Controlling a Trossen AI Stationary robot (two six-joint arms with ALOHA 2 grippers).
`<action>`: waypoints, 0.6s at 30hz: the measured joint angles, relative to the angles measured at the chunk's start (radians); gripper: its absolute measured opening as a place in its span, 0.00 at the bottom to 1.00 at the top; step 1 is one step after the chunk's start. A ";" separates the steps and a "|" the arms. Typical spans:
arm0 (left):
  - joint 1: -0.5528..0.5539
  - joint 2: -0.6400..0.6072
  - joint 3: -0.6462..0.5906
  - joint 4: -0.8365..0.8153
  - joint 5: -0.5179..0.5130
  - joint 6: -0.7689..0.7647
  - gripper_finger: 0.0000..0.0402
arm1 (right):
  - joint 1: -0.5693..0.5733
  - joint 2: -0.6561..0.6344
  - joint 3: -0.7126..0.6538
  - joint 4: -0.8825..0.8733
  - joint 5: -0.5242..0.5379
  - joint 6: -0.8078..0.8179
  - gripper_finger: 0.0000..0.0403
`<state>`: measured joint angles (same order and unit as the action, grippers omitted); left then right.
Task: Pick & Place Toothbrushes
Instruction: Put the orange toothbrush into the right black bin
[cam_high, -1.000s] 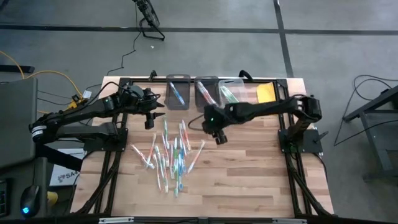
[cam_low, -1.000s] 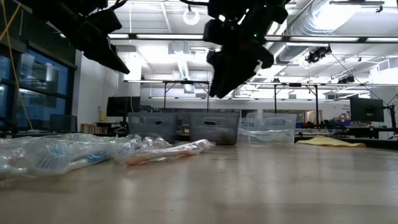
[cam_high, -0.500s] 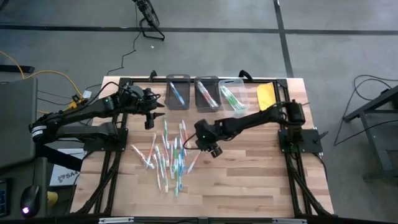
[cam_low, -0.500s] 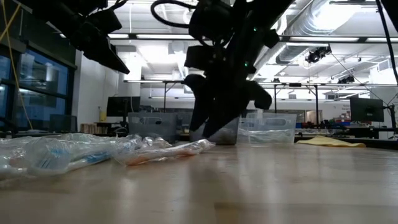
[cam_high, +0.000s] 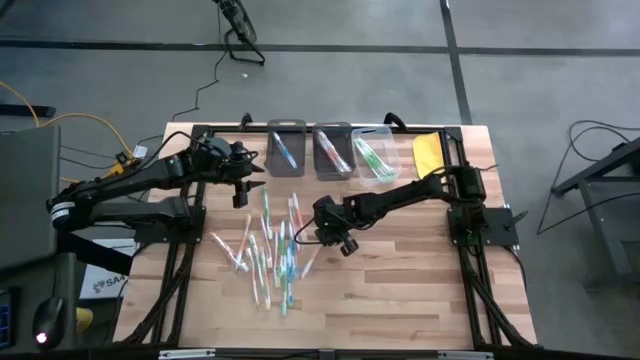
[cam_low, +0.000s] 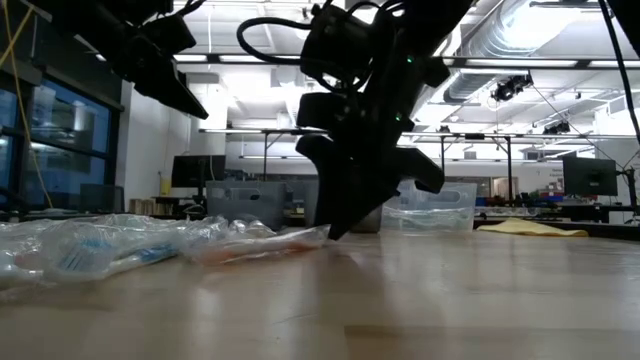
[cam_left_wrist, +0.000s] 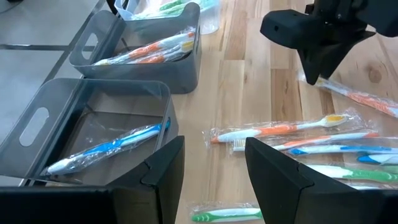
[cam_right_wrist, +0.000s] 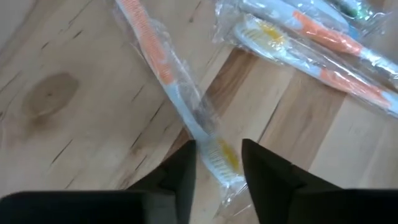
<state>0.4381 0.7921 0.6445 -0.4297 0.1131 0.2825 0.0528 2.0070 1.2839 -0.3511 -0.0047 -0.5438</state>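
Several wrapped toothbrushes (cam_high: 270, 250) lie loose in a pile on the wooden table, left of centre. An orange-and-white one (cam_right_wrist: 163, 74) lies apart on the pile's right side. My right gripper (cam_right_wrist: 217, 163) has come down over it, and its two fingers stand on either side of the bristle end (cam_right_wrist: 219, 157). In the low view the fingertips (cam_low: 335, 230) are down at table height. My left gripper (cam_left_wrist: 214, 168) hangs open above the table near the leftmost bin (cam_high: 286, 150), holding nothing. My right gripper comes from above, slanting down, with its fingers across the orange toothbrush at the bristle end (cam_right_wrist: 211, 149). A gap still shows on each side of the brush. Whether the fingers touch the clear wrapper, I cannot tell.
Three bins stand in a row at the far edge: two grey (cam_high: 332, 150) and one clear (cam_high: 372, 155), each with wrapped brushes inside. A yellow flat object (cam_high: 428, 150) lies to their right. Bare wood stretches over the table's near and right parts.
My right gripper has come down from above the table and swung toward the left and near edge, onto the orange toothbrush at the pile's right side. The toothbrushes have stayed where they were.
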 joint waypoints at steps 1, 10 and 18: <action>0.000 0.000 0.000 0.000 0.000 0.000 0.41 | 0.000 0.000 0.000 0.000 0.000 0.000 0.25; 0.000 0.000 0.000 -0.009 0.000 0.000 0.41 | 0.000 -0.003 0.001 -0.028 -0.002 0.069 0.02; 0.000 0.000 0.000 -0.016 0.000 0.000 0.41 | -0.002 -0.119 0.000 -0.160 0.042 0.353 0.01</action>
<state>0.4377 0.7921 0.6445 -0.4453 0.1130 0.2826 0.0513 1.8881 1.2842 -0.5108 0.0369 -0.1912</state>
